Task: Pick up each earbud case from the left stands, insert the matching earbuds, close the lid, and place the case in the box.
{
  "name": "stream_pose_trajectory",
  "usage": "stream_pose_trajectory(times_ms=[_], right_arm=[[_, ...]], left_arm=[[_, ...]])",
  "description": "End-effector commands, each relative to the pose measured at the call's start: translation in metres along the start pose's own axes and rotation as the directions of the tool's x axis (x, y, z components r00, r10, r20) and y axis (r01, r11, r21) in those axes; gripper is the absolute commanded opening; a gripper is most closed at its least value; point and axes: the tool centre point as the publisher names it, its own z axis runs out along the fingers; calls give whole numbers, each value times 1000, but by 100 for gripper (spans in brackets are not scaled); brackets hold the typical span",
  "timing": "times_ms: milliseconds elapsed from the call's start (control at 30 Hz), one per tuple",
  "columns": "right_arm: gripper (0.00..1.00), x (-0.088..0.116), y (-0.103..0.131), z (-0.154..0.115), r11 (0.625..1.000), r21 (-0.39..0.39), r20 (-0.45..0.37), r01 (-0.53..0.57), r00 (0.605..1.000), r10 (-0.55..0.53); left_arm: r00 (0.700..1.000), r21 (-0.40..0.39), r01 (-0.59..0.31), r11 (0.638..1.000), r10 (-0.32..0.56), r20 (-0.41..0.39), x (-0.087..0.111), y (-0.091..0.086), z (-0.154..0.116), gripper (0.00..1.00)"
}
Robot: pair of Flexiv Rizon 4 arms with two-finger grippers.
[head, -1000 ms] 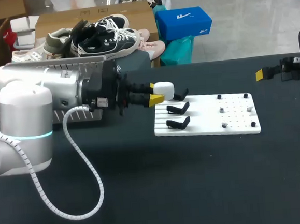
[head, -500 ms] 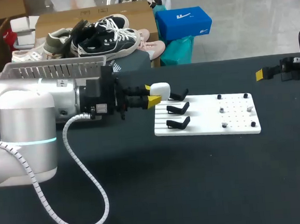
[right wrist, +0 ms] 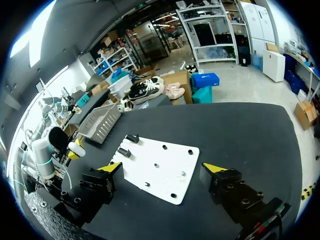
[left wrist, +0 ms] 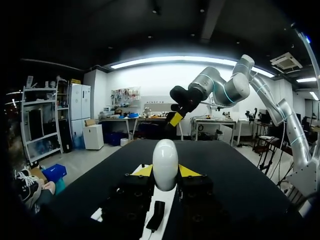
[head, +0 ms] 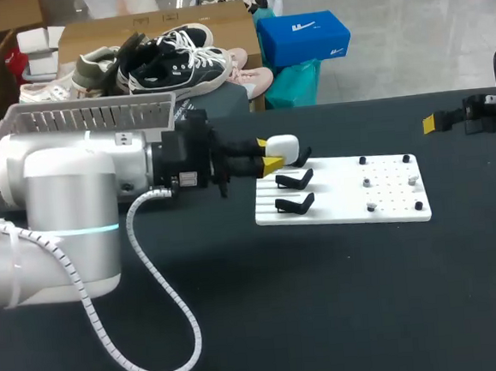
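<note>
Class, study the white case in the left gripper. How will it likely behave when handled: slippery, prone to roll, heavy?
The case looks smooth and rounded, so it may slip in the left gripper. Set down on end, it would probably tip or roll. Small and seemingly rigid, it is likely light.

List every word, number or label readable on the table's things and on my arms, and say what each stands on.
white earbud case: no print visible.
stand board: no print visible.
small white label on the left arm's wrist: too small to read.
Nothing here reads legibly.
</note>
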Motion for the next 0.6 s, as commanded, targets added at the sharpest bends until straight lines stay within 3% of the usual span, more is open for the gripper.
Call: stream_pose_trajectory(times_ms=[33,200,600], right_arm=[[100,0,-1,0,1000,-4,0,2,1000,-2],[100,1,2,-1,1000,-13,-3,10,1000,-10],[100,8,64,-6,985,-42,-12,167,986,-168]], left_arm=[[1000,107,3,994,-2,-17,5,6,13,0],[1000,149,21,989,-18,-18,11,2,23,0],[999,184,47,982,-48,3,15,-1,35,0]])
